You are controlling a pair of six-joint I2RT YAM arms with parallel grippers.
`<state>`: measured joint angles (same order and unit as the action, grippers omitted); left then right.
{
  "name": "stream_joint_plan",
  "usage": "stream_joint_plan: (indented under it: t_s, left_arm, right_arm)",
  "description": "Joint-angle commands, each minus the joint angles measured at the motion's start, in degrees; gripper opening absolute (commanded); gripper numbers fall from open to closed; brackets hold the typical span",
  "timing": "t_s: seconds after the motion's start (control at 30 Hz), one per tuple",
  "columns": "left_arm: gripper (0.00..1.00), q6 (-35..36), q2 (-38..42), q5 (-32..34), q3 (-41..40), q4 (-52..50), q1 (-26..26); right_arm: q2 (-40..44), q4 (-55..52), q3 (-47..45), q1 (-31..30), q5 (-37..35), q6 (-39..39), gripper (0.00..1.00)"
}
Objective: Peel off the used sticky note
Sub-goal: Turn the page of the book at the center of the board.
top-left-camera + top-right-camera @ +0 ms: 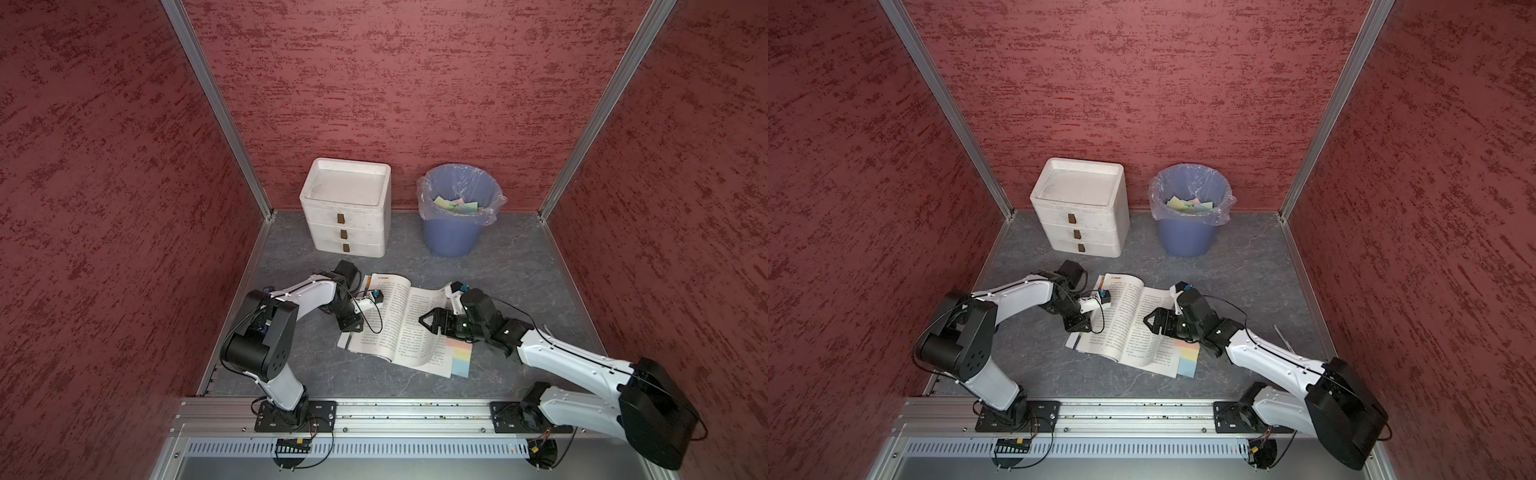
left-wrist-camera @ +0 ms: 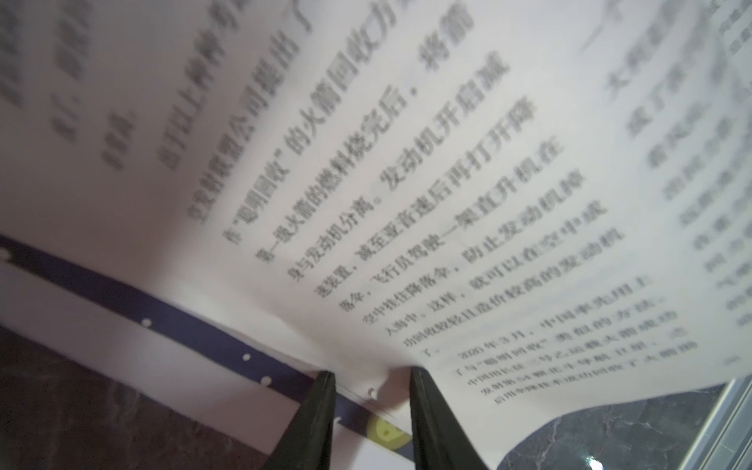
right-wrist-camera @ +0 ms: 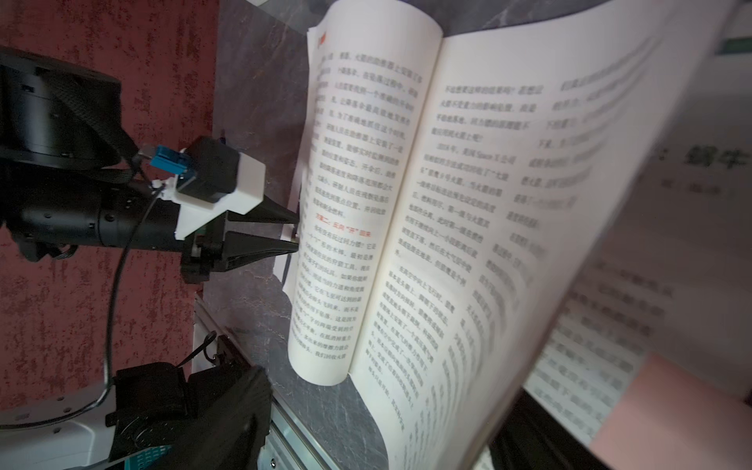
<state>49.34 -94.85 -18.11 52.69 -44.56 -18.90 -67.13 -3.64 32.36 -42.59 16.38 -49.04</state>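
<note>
An open book (image 1: 397,320) lies in the middle of the table. Pastel sticky notes (image 1: 460,358) in pink, yellow, green and blue stick out from under its right-hand pages at the near corner. My left gripper (image 1: 350,327) points down on the left page's outer margin, its jaws partly open and both fingertips (image 2: 413,376) touching the paper. My right gripper (image 1: 426,321) hovers over the right page with its jaws wide apart. In the right wrist view a raised, curling page (image 3: 508,285) stands between its fingers (image 3: 228,415), and a pink note (image 3: 671,411) shows on the page behind.
A blue bin (image 1: 455,237) lined with plastic stands at the back right, with discarded notes inside. A white three-drawer box (image 1: 347,208) stands to its left. A thin metal rod (image 1: 1282,335) lies by the right wall. Red walls enclose three sides; the rail (image 1: 374,411) runs along the front.
</note>
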Motion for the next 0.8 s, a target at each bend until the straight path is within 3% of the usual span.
stream_joint_plan:
  t_s: [0.0, 0.23, 0.53, 0.77]
  left_arm:
    - [0.34, 0.64, 1.55, -3.17, -0.3, -1.76, 3.0]
    - [0.33, 3.84, 3.73, -9.64, 1.96, -6.21, 12.62]
    - [0.32, 8.19, 7.03, -12.7, 2.6, -9.75, 21.31]
    - [0.32, 6.06, 11.66, -19.02, 5.72, -14.14, 21.38]
  right_arm:
    - [-3.22, 0.61, 3.08, -2.18, 0.23, 1.45, 0.85]
    - [-14.35, 0.95, 13.75, -6.9, -0.1, 3.4, 0.92]
    - [-26.87, -0.51, 25.5, -10.17, 0.34, 5.09, 0.98]
    - [-30.21, 3.21, 28.24, -10.31, 3.39, 4.56, 0.98]
